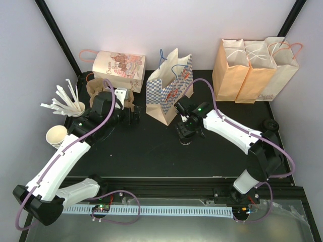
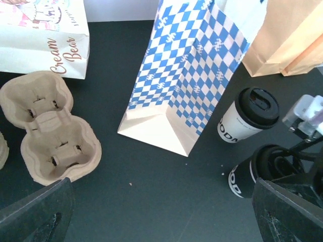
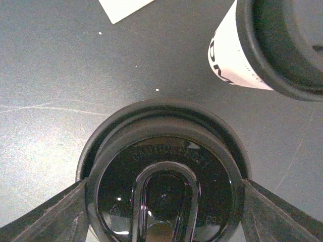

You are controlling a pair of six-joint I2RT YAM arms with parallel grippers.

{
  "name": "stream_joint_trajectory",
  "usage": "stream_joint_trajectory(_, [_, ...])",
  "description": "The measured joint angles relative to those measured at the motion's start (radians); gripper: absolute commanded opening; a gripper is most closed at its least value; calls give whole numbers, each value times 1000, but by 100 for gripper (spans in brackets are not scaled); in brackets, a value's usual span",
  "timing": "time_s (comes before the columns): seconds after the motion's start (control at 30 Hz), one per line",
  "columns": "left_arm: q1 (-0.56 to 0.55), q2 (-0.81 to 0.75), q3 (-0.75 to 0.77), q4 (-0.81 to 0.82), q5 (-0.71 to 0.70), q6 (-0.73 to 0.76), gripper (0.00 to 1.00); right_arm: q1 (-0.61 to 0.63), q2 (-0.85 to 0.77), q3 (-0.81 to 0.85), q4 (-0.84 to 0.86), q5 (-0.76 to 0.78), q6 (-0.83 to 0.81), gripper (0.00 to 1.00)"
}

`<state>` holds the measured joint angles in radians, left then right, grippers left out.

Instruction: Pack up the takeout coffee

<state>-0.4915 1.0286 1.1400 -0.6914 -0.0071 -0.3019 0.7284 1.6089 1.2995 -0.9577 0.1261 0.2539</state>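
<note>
Two takeout coffee cups stand on the black table just right of the blue-checked bag (image 1: 169,88). One cup (image 3: 161,186) fills the right wrist view from above. My right gripper (image 3: 164,212) is down over it, and both fingers (image 3: 50,217) press against the rim of its black lid. The second cup (image 2: 250,113), white with black print and a black lid, stands free beside it, at the top right of the right wrist view (image 3: 262,45). My left gripper (image 2: 161,222) hangs open over bare table to the left of the cups, holding nothing.
A brown pulp carrier (image 2: 50,133) lies left of the checked bag, in front of a "Cream Bear" bag (image 1: 118,68). Three kraft bags (image 1: 252,68) stand at the back right. A stack of plain white cups (image 1: 56,136) and a cup of white cutlery (image 1: 65,103) sit at the left edge.
</note>
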Motion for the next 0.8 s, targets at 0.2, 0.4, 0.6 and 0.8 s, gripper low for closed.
stream_joint_trajectory(0.2, [55, 91, 23, 8, 14, 7, 99, 0, -80, 0, 1, 2, -5, 74])
stream_joint_trajectory(0.4, [105, 298, 171, 20, 58, 8, 99, 0, -218, -24, 10, -28, -14, 74])
stream_joint_trajectory(0.6, [129, 478, 391, 54, 125, 27, 93, 0, -332, -82, 15, -95, -29, 74])
stream_joint_trajectory(0.8, [137, 676, 635, 46, 194, 62, 83, 0, -425, -109, 15, -136, -40, 73])
